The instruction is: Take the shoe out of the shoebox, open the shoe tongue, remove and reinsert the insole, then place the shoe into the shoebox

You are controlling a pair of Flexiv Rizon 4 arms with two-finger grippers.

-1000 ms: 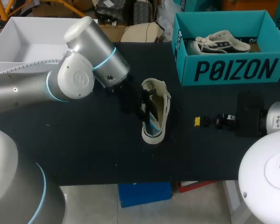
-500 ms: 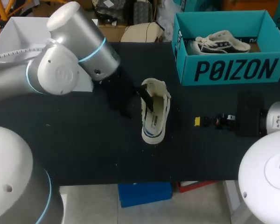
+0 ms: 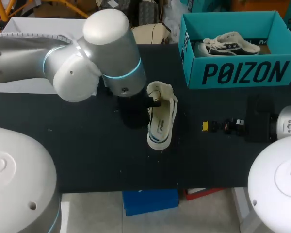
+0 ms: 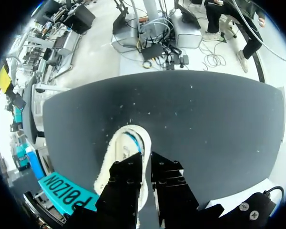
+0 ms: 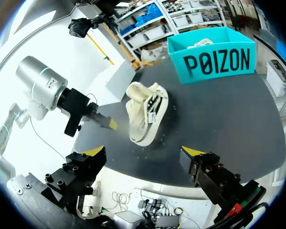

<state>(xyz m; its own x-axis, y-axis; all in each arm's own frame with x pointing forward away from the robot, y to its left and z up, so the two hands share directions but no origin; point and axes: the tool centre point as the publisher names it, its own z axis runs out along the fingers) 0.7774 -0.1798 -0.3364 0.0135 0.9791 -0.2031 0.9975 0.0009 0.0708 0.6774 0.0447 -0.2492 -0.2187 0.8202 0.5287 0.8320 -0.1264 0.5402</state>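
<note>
Shoe [image 3: 161, 118] on the dark counter [image 3: 87, 155], upright on its sole, right beside the left hand [image 3: 152, 103]. Long axis from the counter's far side to its near edge. Fleecy, raised end away toward the teal shoebox [image 3: 242, 73], low rounded end with a blue stripe nearest the robot. Toe and heel hard to tell apart. Opening upward, printed insole [image 3: 160, 124] lying flat inside.

Left hand closed to a thin slit, nothing seen between the fingers [image 4: 128, 183]. From its own wrist: shoe ahead of the hand and partly under one finger, rounded end pointing away, yellow tips out of sight. From above, dark finger overlapping the shoe's rim, contact unclear. Settled only by the right wrist view: left hand's yellow tip raised higher than the shoe's rim, a strip of bare counter between the two. Dark bars [image 5: 152, 106] across the shoe's middle also plain there.

Right hand [image 5: 143, 151] well apart from the shoe, fingers spread wide with nothing in them. Shoe ahead of it, shoebox farther beyond. Plainest from above: second shoe [image 3: 228, 43] of the same kind lying inside the shoebox, well away from both hands.
</note>
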